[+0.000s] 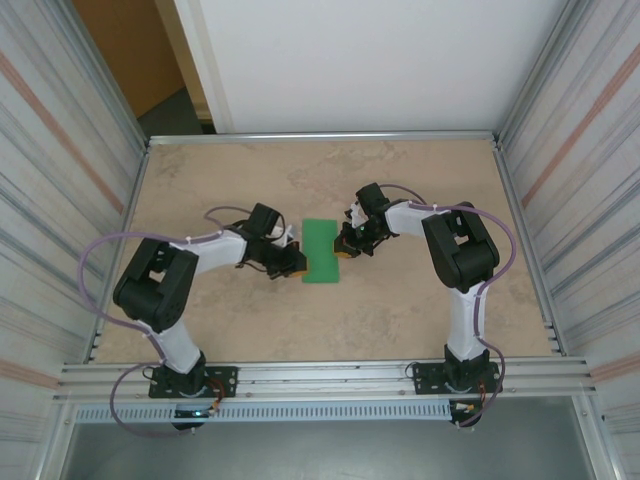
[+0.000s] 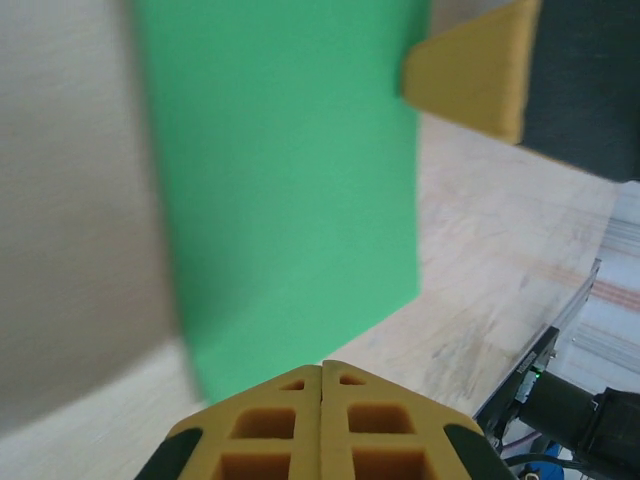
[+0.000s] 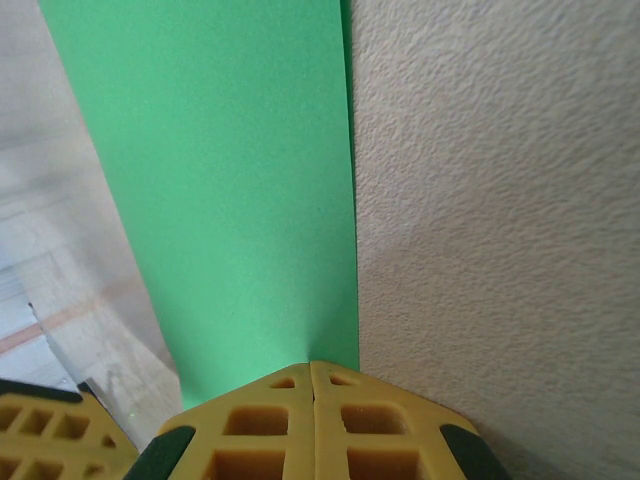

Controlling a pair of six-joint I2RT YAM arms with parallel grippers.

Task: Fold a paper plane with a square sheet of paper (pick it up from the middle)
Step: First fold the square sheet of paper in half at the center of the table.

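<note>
Square sheet of paper (image 1: pixel 322 252) mid-bench, seen as a narrow rectangle. Left tool (image 1: pixel 293 262) and right tool (image 1: pixel 345 245), fingers pressed together, pinch its opposite edges. Lifted or lying flat: unclear.

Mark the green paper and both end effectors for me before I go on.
green paper (image 1: pixel 322 252), top external view, middle of the sheet.
left end effector (image 2: pixel 322 366), left wrist view, where its closed yellow fingertips meet.
right end effector (image 3: pixel 312 364), right wrist view, where its closed yellow fingertips meet.
</note>
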